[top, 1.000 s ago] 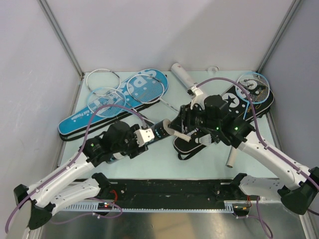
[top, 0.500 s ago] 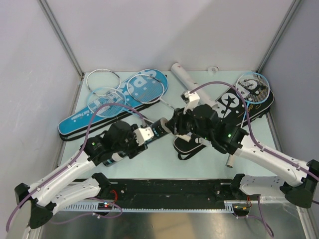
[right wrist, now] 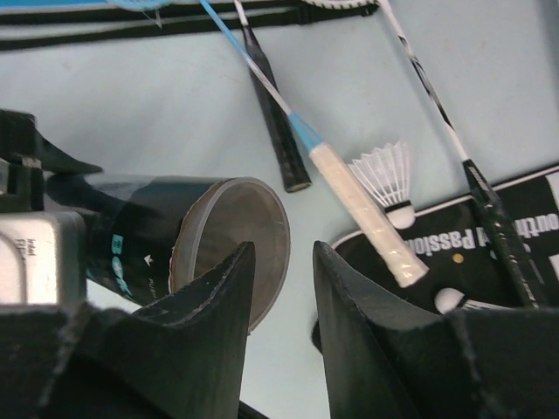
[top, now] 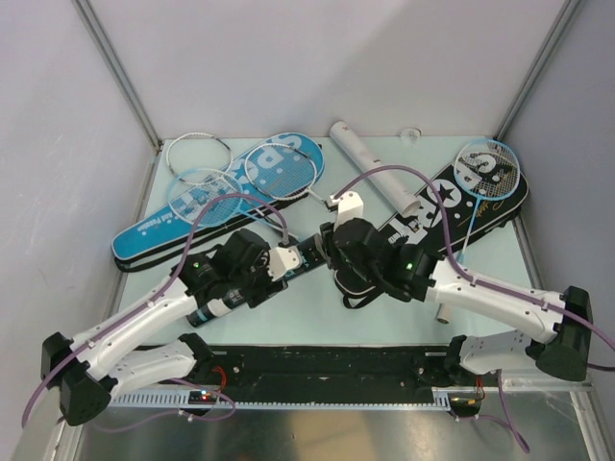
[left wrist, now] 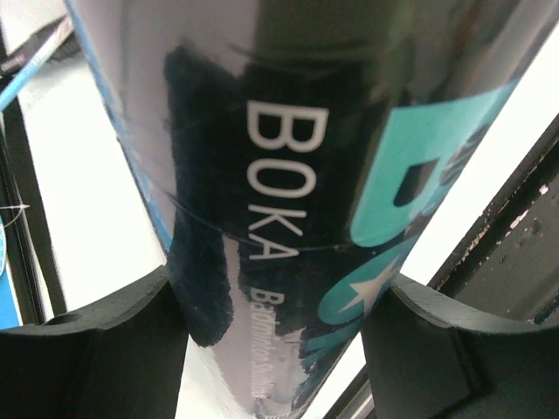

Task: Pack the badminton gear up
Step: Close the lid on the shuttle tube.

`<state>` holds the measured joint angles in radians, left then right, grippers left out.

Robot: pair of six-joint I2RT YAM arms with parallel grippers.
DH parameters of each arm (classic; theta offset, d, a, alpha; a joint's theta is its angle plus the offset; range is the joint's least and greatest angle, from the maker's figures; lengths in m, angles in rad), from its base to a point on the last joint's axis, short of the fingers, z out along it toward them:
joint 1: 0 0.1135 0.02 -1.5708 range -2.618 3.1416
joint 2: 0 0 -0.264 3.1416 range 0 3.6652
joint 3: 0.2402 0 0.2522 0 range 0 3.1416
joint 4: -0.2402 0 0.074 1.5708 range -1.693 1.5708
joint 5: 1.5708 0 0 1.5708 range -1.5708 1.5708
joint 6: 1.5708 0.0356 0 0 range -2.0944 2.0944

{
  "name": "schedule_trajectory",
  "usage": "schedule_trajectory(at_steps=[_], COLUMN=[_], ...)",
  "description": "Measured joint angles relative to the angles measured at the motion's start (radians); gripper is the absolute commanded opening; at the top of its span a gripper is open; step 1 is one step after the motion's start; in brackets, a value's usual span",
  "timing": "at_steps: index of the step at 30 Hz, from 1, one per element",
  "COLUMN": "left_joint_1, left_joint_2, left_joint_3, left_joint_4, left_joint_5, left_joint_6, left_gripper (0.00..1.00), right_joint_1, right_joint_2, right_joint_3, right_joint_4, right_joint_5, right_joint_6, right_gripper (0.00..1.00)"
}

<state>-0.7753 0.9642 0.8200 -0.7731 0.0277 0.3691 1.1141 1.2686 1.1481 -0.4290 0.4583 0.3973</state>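
My left gripper (top: 293,257) is shut on a black shuttle tube (top: 309,248) with white "BOKA" print and holds it tilted. The tube fills the left wrist view (left wrist: 288,175) between the fingers (left wrist: 87,349). My right gripper (top: 331,252) is open and empty just in front of the tube's open mouth (right wrist: 234,240); its point in the right wrist view (right wrist: 284,266) lies beside the rim. A white feather shuttlecock (right wrist: 389,175) lies on the table by a white racket handle (right wrist: 360,208). Another shuttlecock's cork (right wrist: 450,299) rests on the black cover (right wrist: 489,253).
A blue "SPORT" cover (top: 207,206) with white-headed rackets (top: 279,168) on it lies at back left. A black cover (top: 452,197) with a light-blue racket (top: 490,165) lies at right. A white tube (top: 357,152) lies at the back. A white handle end (top: 447,309) sticks out near the front.
My right arm has turned and come down and its gripper now sits at the tube's open end. My left arm has shifted slightly, still holding the tube.
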Motion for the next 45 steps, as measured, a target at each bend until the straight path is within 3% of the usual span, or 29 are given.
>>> schedule_trajectory(at_steps=[11,22,37,45], left_joint_1=[0.0,0.006,0.012,0.011], left_joint_2=[0.04,0.012,0.015,-0.014], left_joint_3=[0.005,0.005,0.005,-0.001], left_joint_4=[-0.092,-0.04,-0.084,-0.052], left_joint_5=[0.002,0.009,0.009,0.023], left_joint_6=[0.012,-0.011,-0.016,-0.003], left_gripper=[0.41,0.42,0.41,0.42], right_joint_1=[0.039,-0.029,-0.016,-0.01], right_joint_2=[0.083,0.056,0.101,0.053], right_joint_3=[0.0,0.0,0.01,0.01], right_joint_4=[-0.063,0.009,0.053,0.045], right_joint_5=[0.002,-0.1,-0.161,-0.133], right_joint_6=[-0.174,-0.34,-0.586,-0.576], right_gripper=[0.42,0.41,0.43,0.44])
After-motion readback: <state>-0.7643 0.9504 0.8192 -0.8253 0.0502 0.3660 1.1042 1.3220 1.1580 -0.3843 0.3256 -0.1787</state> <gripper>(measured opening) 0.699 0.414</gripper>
